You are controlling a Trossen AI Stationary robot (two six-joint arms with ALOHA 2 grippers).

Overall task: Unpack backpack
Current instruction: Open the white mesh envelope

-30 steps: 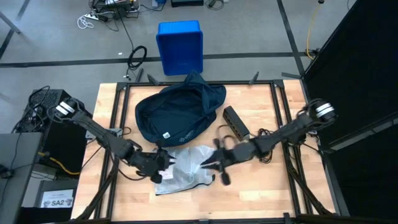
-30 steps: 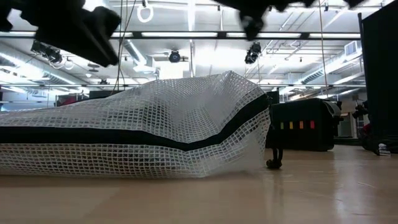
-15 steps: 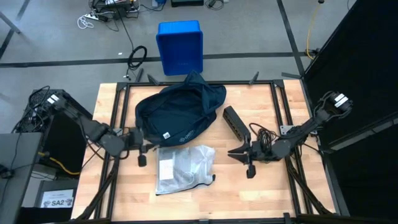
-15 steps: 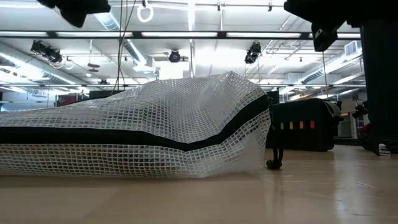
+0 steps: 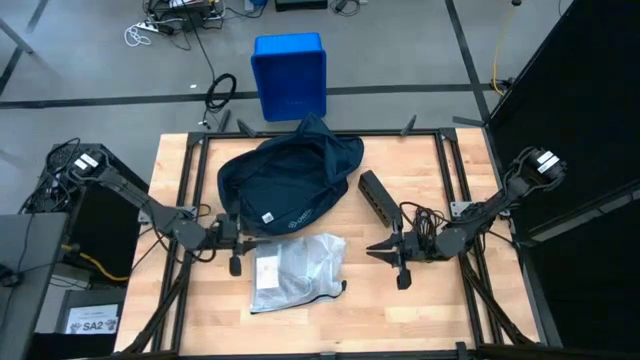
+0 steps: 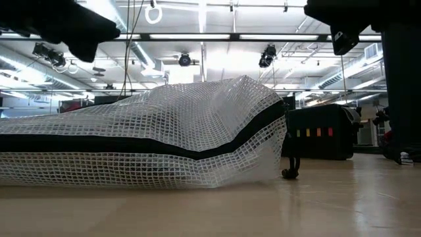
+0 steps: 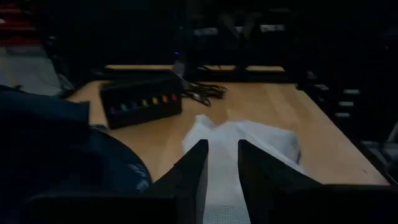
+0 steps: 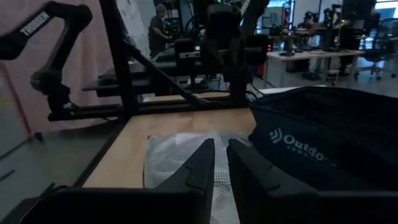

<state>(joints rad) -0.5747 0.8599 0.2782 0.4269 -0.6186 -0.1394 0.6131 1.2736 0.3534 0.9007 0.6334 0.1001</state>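
The dark navy backpack [image 5: 290, 185] lies slumped on the table's far middle, its white logo label toward the near side. In front of it a white mesh pouch [image 5: 295, 272] lies flat on the wood. My left gripper [image 5: 240, 247] hovers left of the pouch, pointing level toward it. Its fingers [image 7: 198, 163] stand a narrow gap apart with nothing between them. My right gripper [image 5: 373, 251] hovers right of the pouch and faces it, shut and holding nothing [image 8: 221, 146].
A black power strip [image 5: 378, 197] with coloured switches lies right of the backpack. Its cable [image 5: 420, 215] is bunched up near my right arm. A bright blue bin [image 5: 290, 75] stands on the floor beyond the table's far edge. Bare wood shows along the near edge.
Both grippers have drawn back from the mesh pouch, the left toward the table's left edge, the right toward its right edge. They have come to point level at it. The pouch stays flat where it was.
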